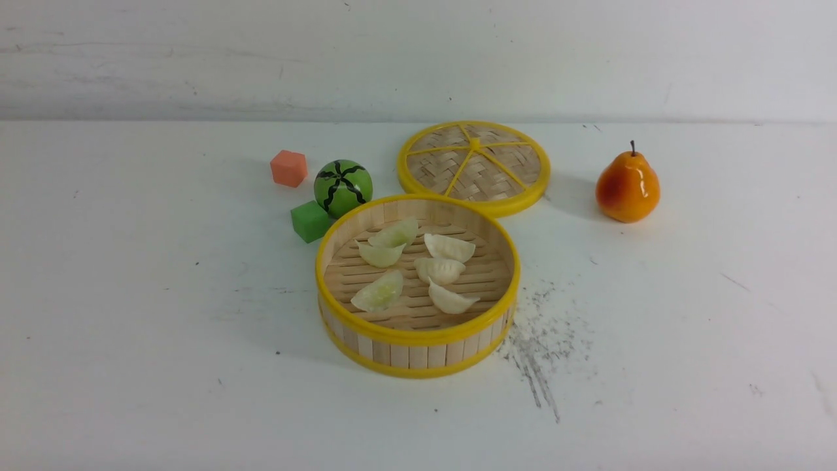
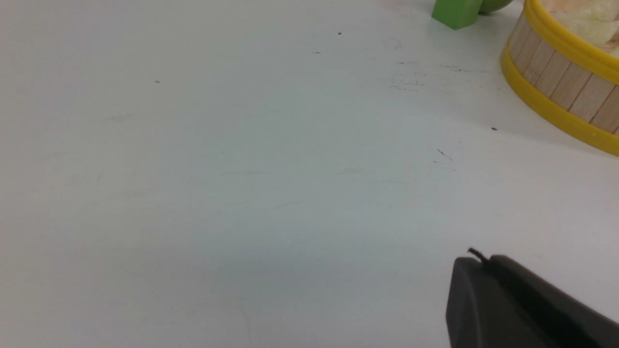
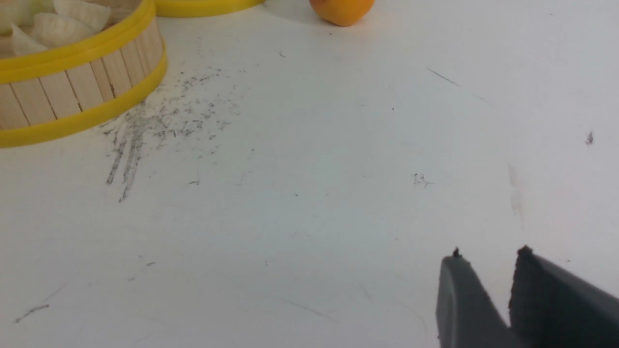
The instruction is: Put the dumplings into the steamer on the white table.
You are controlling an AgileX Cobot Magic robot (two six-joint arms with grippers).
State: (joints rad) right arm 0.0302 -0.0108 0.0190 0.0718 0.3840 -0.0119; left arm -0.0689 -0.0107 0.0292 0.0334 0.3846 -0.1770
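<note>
step: loading looks finished | dumplings (image 1: 439, 270): all six inside steamer (image 1: 418, 353), mid surface (image 1: 131, 294) | left gripper (image 2: 488, 270) fingers pressed together, right gripper (image 3: 488, 270) fingers slightly spread, both empty | next: probably nothing, arms stay clear

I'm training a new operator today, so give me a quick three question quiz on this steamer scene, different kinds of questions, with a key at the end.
1. How many dumplings lie in the steamer?
2. True or false: the lid is on the steamer.
3. Which touches the green cube? A) pear B) watermelon ball C) orange cube

Key
1. Six: three green, three white.
2. False: it lies on the table behind the steamer.
3. B.

Bonus fact: the left gripper is shut and the right gripper is open, both empty.
</note>
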